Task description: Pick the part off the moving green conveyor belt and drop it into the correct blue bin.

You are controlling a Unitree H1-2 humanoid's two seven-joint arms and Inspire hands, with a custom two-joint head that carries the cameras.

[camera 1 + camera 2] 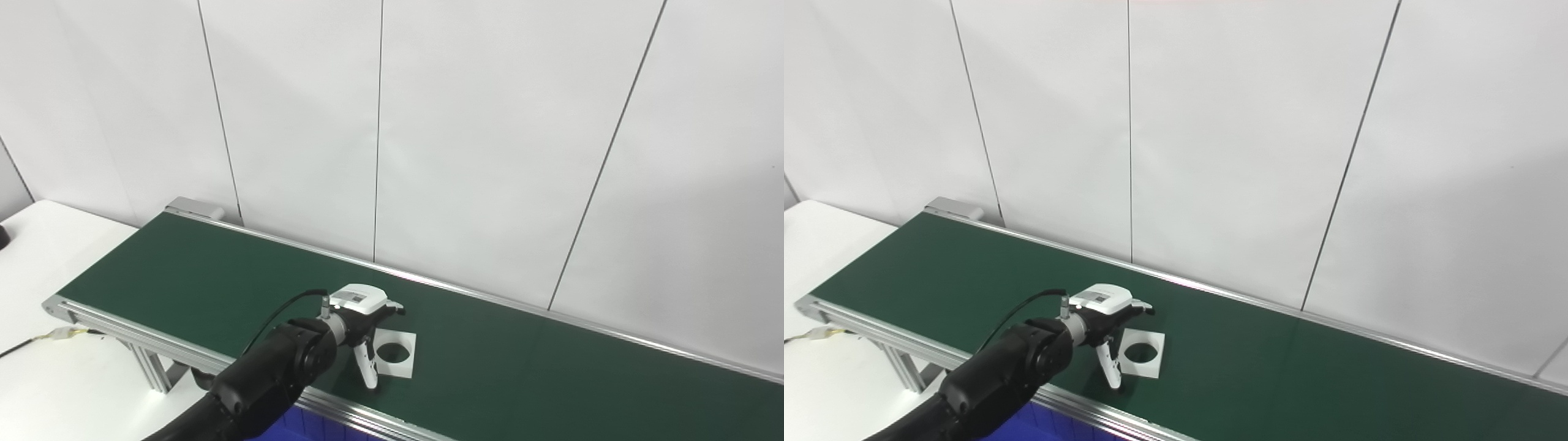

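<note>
One part (395, 353) on the belt: flat white square plate with a round hole, lying low centre of frame on the matte green conveyor belt (551, 367). Left hand (366, 318), white shell over black fingers, sits at the plate's left edge, thumb spread down beside it, fingers apart, holding nothing; contact unclear. Aluminium rails edge the belt; wide bare belt to the right. Blue bin (306, 425) shows only as a sliver under the near rail; contents hidden. White table (55, 380) at left.
</note>
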